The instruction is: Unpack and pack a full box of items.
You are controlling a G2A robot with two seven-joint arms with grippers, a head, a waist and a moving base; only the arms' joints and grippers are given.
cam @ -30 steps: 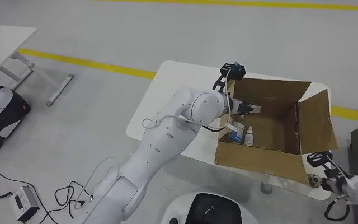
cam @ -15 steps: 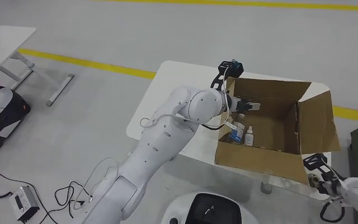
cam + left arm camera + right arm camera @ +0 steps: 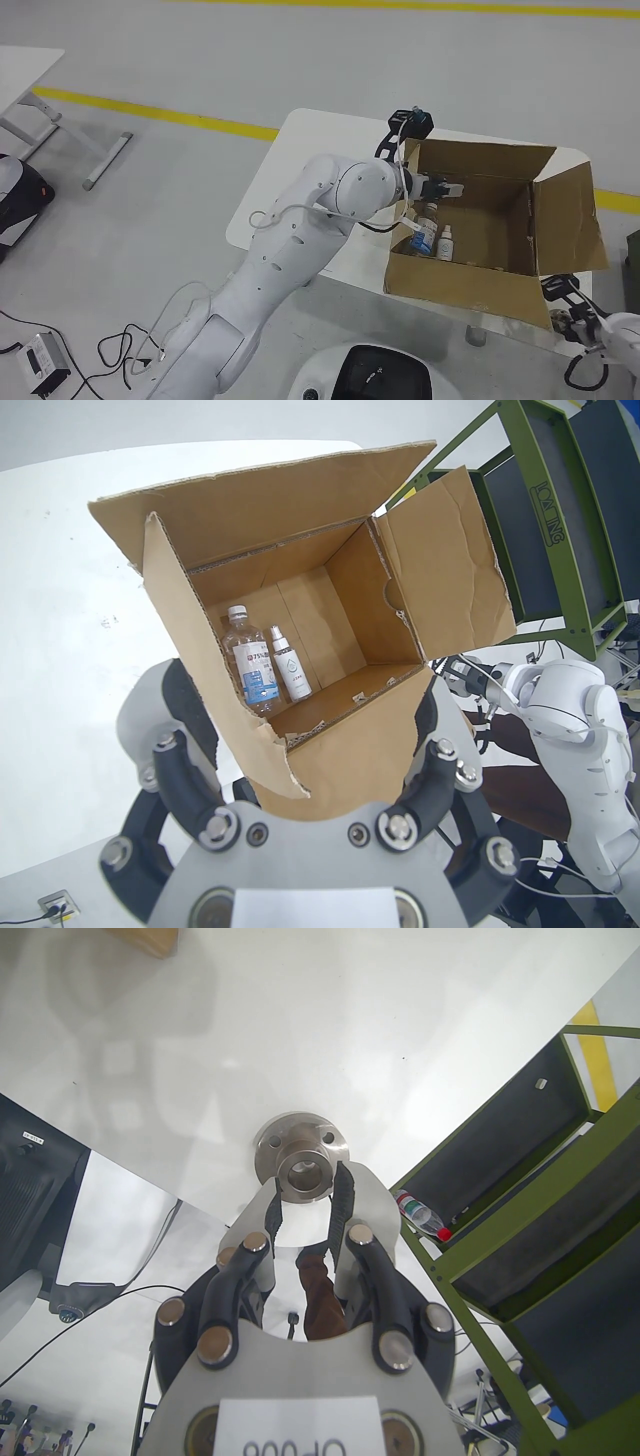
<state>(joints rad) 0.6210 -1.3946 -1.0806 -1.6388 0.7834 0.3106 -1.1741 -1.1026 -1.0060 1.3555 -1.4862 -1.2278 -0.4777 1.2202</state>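
- White surface [image 3: 300, 170] carries an open cardboard box [image 3: 480, 275], flaps raised.
- At the box's near right corner, the right tool [image 3: 305, 1188] is part open around the neck of a metal flange [image 3: 295, 1140]. The flange appears to rest on the surface close to its edge.
- Judgement: close on the flange's neck, then lift it.
- At the box's left wall, the left tool [image 3: 300, 677] is spread wide and holds nothing. The torn side flap stands between its fingers.
- Inside the box, against that wall, a clear bottle [image 3: 248, 665] and a spray bottle [image 3: 288, 667] lie side by side.
- Judgement: descend clear of the flap and take the clear bottle across its body.
- Compared with a second ago, the right tool has moved lower. The left tool has shifted slightly toward the left wall, and the bottles are unmoved.
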